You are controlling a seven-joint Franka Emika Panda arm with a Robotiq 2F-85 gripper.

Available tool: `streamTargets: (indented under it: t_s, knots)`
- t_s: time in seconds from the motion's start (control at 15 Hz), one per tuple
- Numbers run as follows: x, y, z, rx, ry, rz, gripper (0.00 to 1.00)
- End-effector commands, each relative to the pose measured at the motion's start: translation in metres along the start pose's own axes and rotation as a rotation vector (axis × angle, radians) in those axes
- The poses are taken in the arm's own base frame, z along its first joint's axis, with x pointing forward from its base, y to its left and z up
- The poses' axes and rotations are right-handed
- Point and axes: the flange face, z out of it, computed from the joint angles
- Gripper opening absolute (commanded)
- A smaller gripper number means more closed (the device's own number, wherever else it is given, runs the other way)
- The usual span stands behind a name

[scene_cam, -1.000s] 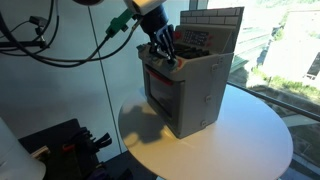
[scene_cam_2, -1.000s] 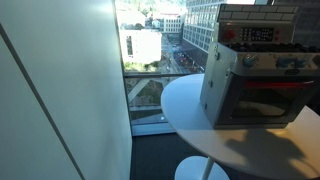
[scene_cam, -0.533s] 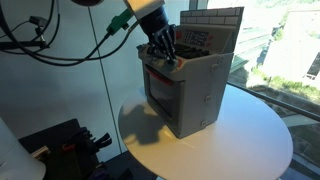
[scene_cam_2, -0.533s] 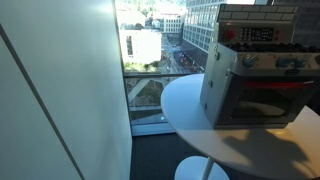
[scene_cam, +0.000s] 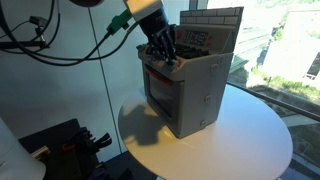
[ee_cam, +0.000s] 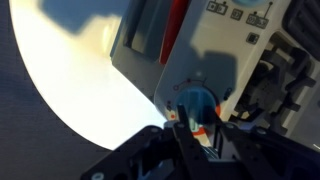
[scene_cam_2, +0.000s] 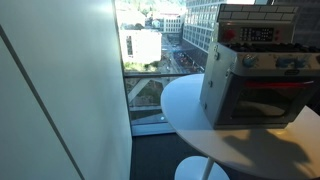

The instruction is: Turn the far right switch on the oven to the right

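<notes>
The oven (scene_cam: 188,88) is a small grey toy stove with a brick-patterned back panel and a dark grey door with a red handle, standing on a round white table (scene_cam: 240,145). It also shows in an exterior view (scene_cam_2: 262,78). In the wrist view the far right switch (ee_cam: 196,100), a pale round dial with a bluish centre, sits on the oven's front panel (ee_cam: 210,60). My gripper (ee_cam: 199,116) reaches in from below with one dark finger on each side of the dial's centre, opening to let go of it. In an exterior view the gripper (scene_cam: 166,56) is pressed against the oven's upper front corner.
The table edge (ee_cam: 70,110) curves close below the oven front, with dark floor beyond. Black cables (scene_cam: 60,45) hang behind the arm. A black object (scene_cam: 60,150) sits low beside the table. Large windows (scene_cam_2: 150,60) stand behind.
</notes>
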Motion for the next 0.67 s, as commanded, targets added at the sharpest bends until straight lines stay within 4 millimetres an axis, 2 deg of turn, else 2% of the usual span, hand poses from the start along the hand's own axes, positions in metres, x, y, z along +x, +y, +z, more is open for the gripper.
streamTargets:
  t_s: [0.0, 0.33, 0.4, 0.6]
  knots:
    - [0.003, 0.003, -0.003, -0.001, -0.008, -0.015, 0.55]
    - [0.003, 0.002, -0.013, -0.001, -0.018, -0.076, 0.95]
    - [0.002, 0.002, -0.015, -0.007, -0.027, -0.111, 0.99]
    - [-0.001, 0.001, -0.021, -0.038, -0.055, -0.23, 1.0]
